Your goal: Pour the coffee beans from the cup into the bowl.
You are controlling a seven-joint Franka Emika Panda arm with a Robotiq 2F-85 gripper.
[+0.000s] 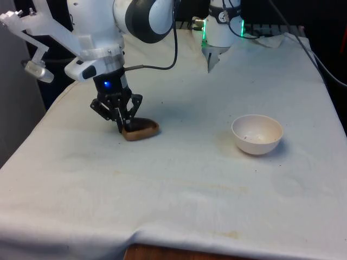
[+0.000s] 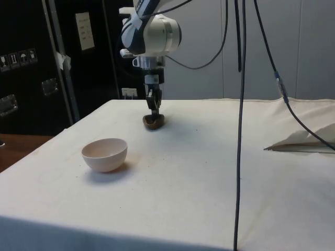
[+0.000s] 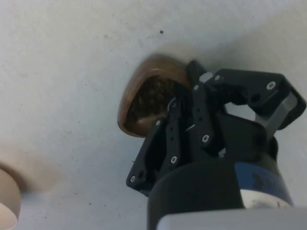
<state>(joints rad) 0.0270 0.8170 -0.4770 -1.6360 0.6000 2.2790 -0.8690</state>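
White-clothed table [image 1: 179,195]. Gripper [image 1: 122,125] down on brown cup [image 1: 142,130] of coffee beans [image 3: 148,98], fingers pinched narrow on rim. White bowl [image 1: 257,134] well apart, towards front view's right. Thin rim hold: likely slip or early spill on lift.

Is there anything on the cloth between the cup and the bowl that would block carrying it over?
Nothing visible does. The gripper is at the brown cup, and bare white cloth lies between it and the white bowl.
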